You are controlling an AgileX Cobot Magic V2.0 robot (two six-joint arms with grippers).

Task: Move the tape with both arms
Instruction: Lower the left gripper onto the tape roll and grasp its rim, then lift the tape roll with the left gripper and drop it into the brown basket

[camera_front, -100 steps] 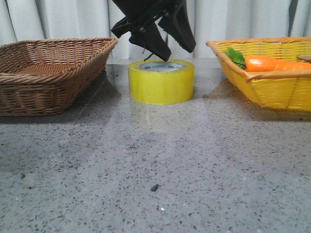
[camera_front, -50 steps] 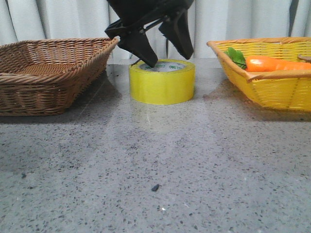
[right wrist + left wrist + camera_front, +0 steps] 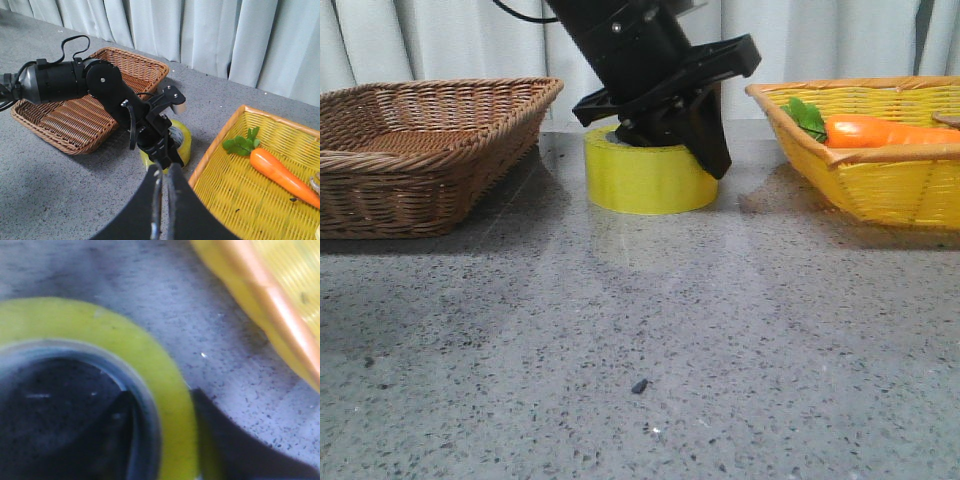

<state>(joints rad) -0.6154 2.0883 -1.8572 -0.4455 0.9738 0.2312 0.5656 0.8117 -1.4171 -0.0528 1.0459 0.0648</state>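
A brown wicker basket (image 3: 420, 140) sits left; a yellow basket (image 3: 880, 185) right holds an orange carrot (image 3: 880, 131) on the speckled grey table (image 3: 640, 340).

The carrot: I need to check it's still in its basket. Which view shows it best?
The right wrist view: the whole carrot lies in the yellow basket. The front view shows only part of it over the rim; the left wrist view shows none.

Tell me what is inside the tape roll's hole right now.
One finger of the left gripper reaches into the tape core; the other sits outside its wall. Anything deeper is hidden in shadow.
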